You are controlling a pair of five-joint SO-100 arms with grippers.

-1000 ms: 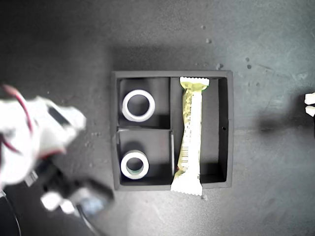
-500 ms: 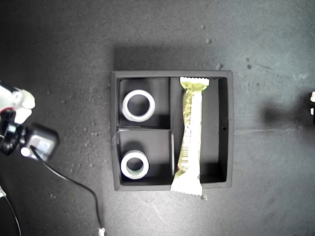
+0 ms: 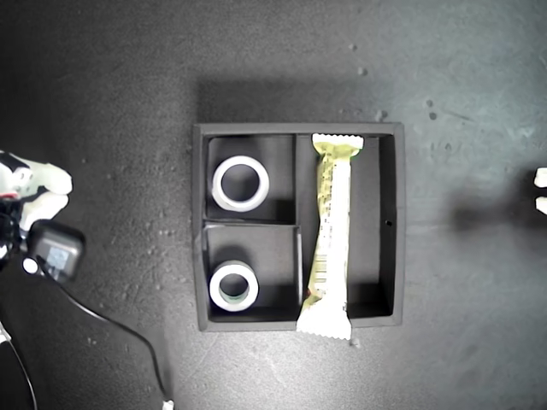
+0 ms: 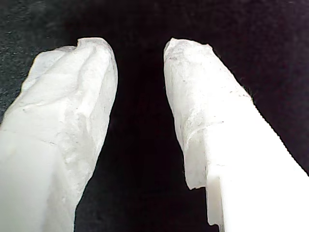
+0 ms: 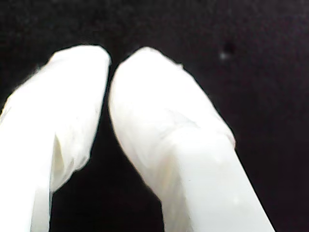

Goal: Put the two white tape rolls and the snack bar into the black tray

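Observation:
The black tray (image 3: 299, 128) sits in the middle of the exterior view. One white tape roll (image 3: 218, 184) lies in its upper small compartment. The other tape roll (image 3: 215, 287) lies in the lower small compartment. The snack bar (image 3: 332, 231) lies along the long compartment, with its lower crimped end over the rim. In the first wrist view my first gripper (image 4: 137, 48) is open over bare dark table with nothing between its fingers. My second gripper (image 5: 112, 55) is shut on nothing, also over dark table. Both are away from the tray.
One arm (image 3: 34, 192) with a black camera block (image 3: 55, 249) and a trailing cable sits at the exterior view's left edge. White tips of the other arm (image 3: 539, 178) show at the exterior view's right edge. I cannot tell which arm is which.
The arm on the exterior view's left has drawn back from near the tray to the left edge. The tray, both rolls and the bar have not moved.

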